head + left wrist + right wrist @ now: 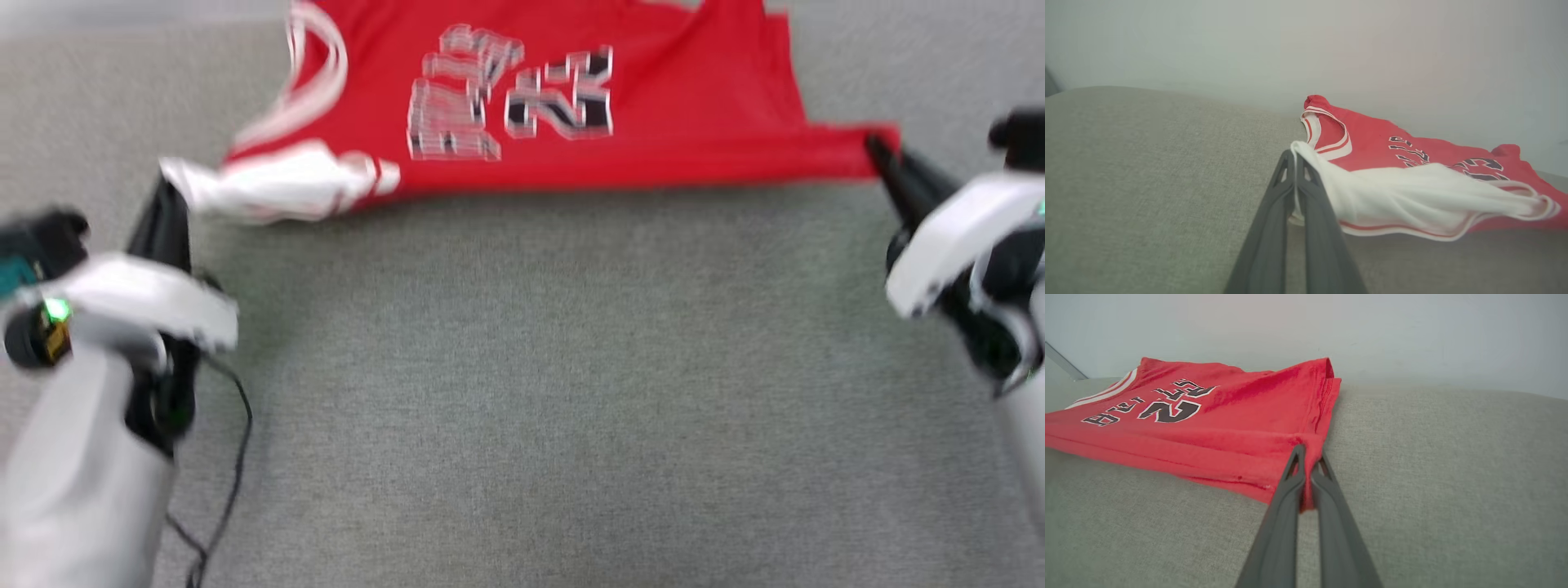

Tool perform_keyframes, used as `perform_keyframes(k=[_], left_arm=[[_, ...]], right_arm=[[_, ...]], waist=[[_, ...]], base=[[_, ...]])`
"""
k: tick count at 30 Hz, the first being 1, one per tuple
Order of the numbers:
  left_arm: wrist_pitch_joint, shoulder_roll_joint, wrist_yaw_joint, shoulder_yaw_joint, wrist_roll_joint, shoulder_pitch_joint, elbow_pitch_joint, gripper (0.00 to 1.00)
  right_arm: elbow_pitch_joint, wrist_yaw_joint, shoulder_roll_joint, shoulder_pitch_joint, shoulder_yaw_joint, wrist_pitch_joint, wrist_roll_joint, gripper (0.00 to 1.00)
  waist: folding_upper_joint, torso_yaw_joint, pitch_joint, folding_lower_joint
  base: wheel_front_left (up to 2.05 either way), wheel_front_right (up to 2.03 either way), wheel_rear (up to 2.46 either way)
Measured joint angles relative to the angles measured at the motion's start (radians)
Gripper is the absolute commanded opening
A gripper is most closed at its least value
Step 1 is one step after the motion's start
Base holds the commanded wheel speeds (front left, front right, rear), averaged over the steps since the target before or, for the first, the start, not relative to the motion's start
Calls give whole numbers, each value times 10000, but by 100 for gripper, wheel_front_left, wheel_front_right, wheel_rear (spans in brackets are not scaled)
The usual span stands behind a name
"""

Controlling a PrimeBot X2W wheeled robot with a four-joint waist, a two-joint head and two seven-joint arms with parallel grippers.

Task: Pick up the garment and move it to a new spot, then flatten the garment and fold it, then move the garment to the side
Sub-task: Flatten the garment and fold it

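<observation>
The garment (669, 90) is a red jersey with black, white-outlined letters and numbers, spread across the far part of a grey fabric surface and stretched between my two arms. My left gripper (167, 189) is shut on its white sleeve (277, 188); in the left wrist view that gripper (1295, 157) pinches the white sleeve (1412, 192) at its end. My right gripper (875, 145) is shut on the red hem corner (849, 151); the right wrist view shows its tips (1308, 455) clamped over the red fabric (1216, 420). The head view is blurred.
Grey woven fabric surface (539, 384) takes up the near and middle area. A thin black cable (237, 457) hangs by my left forearm. A pale wall (1412, 330) rises behind the surface.
</observation>
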Motion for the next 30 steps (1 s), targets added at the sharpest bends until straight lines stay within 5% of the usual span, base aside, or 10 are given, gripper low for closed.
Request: perform_keyframes(k=[15,30], left_arm=[[1195,364,2638,-75,-138,5717,-4922,0],[2627,928,4054,-121,-476,8450,-7712,0]], right_arm=[[-2644,-8,1814,4982,-1781,-25,-541,0],[-5164,-10,2926,8278,-2957,1511,-1348,0]], waist=[[0,-78,-2032,-2],[0,20,-2895,-1]], base=[[0,0,0],[0,0,0]])
